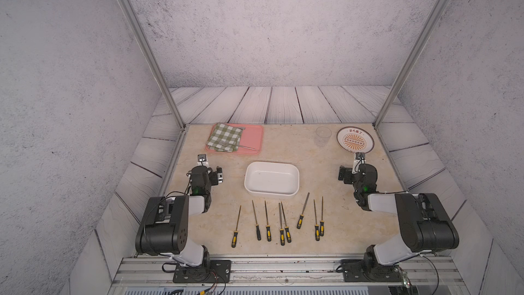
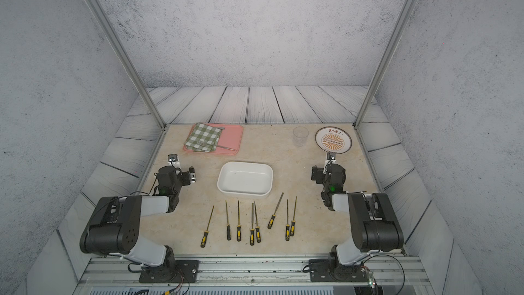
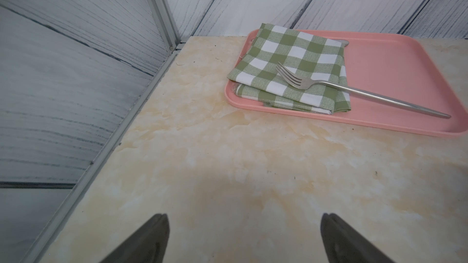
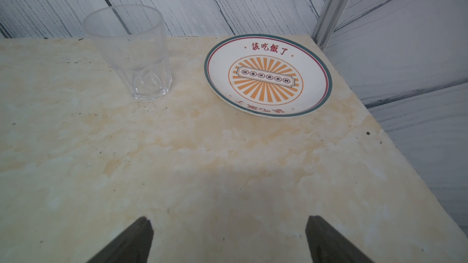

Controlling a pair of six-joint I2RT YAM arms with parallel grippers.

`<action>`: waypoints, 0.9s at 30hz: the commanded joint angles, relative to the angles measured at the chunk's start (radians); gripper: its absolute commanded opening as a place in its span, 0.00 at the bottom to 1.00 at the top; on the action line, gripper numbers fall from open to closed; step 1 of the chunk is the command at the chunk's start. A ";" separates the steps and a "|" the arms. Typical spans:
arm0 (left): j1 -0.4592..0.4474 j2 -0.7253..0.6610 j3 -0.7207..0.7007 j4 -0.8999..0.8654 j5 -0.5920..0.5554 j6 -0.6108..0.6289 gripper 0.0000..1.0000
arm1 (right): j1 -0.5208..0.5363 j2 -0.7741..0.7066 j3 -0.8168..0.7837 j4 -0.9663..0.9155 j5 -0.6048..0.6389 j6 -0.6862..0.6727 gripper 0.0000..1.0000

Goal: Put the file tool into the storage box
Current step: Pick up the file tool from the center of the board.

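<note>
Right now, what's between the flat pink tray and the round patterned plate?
A clear tumbler, near the plate; otherwise bare tabletop, in both top views.

Flat pink plastic tray (image 1: 252,137) left of centre in both top views, folded green-and-white checked cloth (image 1: 224,137) on its left half, silver metal fork (image 3: 354,91) lying across cloth and tray, upright clear tumbler (image 1: 323,133) right of centre, round white plate with an orange sunburst (image 1: 355,139) just to its right, both on the beige marbled tabletop (image 1: 283,143).

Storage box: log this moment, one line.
shallow white plastic storage box: empty | eight slim metal files: on beige marbled table | left gripper: open | right gripper: open
</note>
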 commanded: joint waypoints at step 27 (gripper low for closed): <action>-0.107 -0.316 0.448 -1.400 0.278 -0.581 0.98 | 0.396 -0.586 0.275 -1.545 -0.350 0.738 0.75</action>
